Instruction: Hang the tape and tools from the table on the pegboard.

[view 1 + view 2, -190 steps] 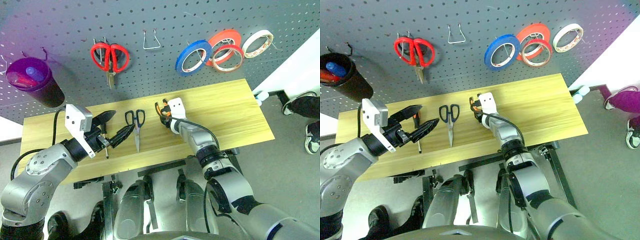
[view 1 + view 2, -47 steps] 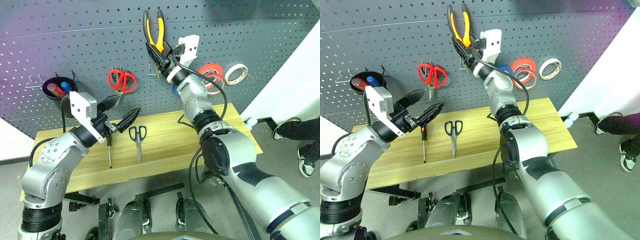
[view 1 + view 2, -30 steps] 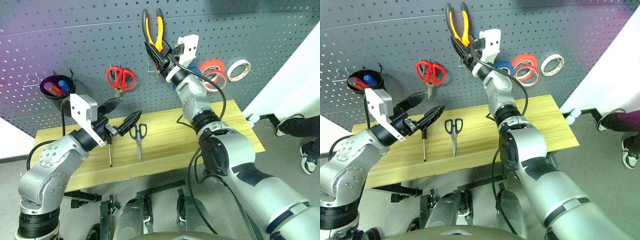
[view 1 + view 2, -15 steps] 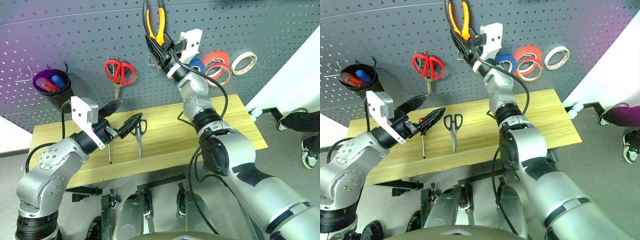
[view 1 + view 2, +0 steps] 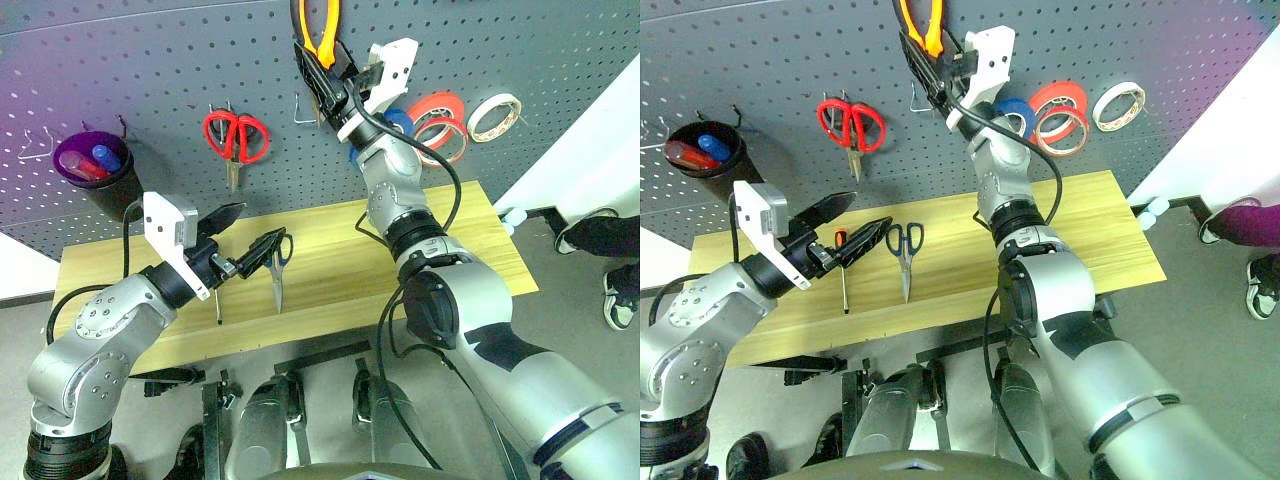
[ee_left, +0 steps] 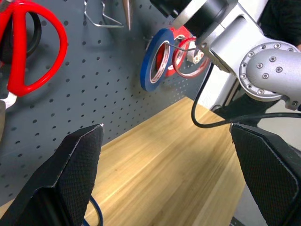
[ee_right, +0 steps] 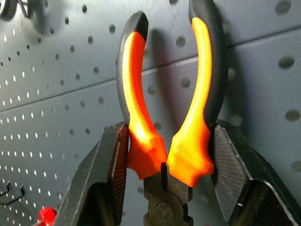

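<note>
Behind the surface (image 5: 420, 250), a dark grey pegboard (image 5: 150, 70) covers the wall, and pale grey floor lies below and to the right of the surface. Its light wood top stands on black legs against the pegboard's lower edge.

On the pegboard above the surface's left end sits a dark cup (image 5: 92, 172) holding red and blue items. Right of it hang red scissors (image 5: 236, 140), then a bare wire hook (image 5: 305, 112). Above the surface's right end hang a blue roll (image 5: 400, 125), a red roll (image 5: 440, 103), the thin tape (image 5: 445, 140) overlapping just below the red roll, and a white roll (image 5: 496, 102) farthest right.

High against the pegboard, above the surface's middle, the right gripper (image 7: 164, 169) has its jaws pinching the pliers (image 7: 164, 99) at the base of the orange-and-black handles, which point upward in front of the holes.

Over the surface's left part the left gripper (image 5: 245, 235) hovers with its jaws spread wide and nothing between them. On the surface beneath it lie the dark scissors (image 5: 905, 250), blades toward the near edge, and just left of them the screwdriver (image 5: 843, 270), orange end toward the pegboard.

Right of the surface, a person's shoe (image 5: 622, 295) rests on the floor.
</note>
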